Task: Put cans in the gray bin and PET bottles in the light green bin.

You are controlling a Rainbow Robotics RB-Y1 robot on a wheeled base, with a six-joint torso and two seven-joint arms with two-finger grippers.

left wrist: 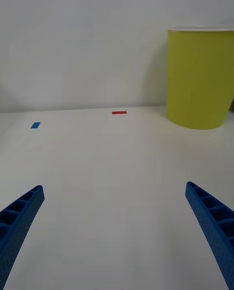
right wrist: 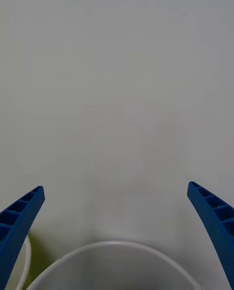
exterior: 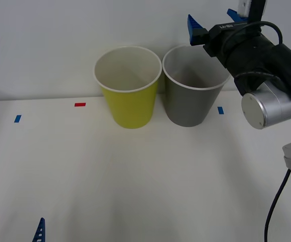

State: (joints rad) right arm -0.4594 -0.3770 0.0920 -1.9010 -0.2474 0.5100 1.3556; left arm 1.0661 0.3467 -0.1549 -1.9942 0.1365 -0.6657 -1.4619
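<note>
— What is the right gripper (exterior: 213, 20) doing?

— Its blue ribbed fingers (right wrist: 213, 224) are spread wide with nothing between them and nothing touching them. In the front view it sits at about one o'clock, raised over the far right edge of the tall dark gray tapered bin with the white rim (exterior: 188, 101). From its own wrist camera the bin's white rim (right wrist: 114, 263) curves below and between the two fingers, with the plain white wall behind.

— And the left gripper (exterior: 15, 229)?

— Also released and holding nothing. Its blue fingertips poke up at about seven o'clock in the front view, low over the white table (exterior: 135, 176). In its wrist view the fingers (left wrist: 22, 221) stand far apart above bare tabletop.

— Where do the bins stand?

— Side by side at twelve o'clock in the front view, upright at the back of the table near the wall. The tall yellow-green tapered bin with the white rim (exterior: 129, 98) is on the left, the gray one just beside it on the right; their rims nearly meet. Both show pale insides.

— Anything else on the table?

— A small red tape mark (exterior: 79, 104) at about ten o'clock, a blue tape mark (exterior: 17, 118) at nine, and another blue mark (exterior: 220, 110) just right of the gray bin.
</note>
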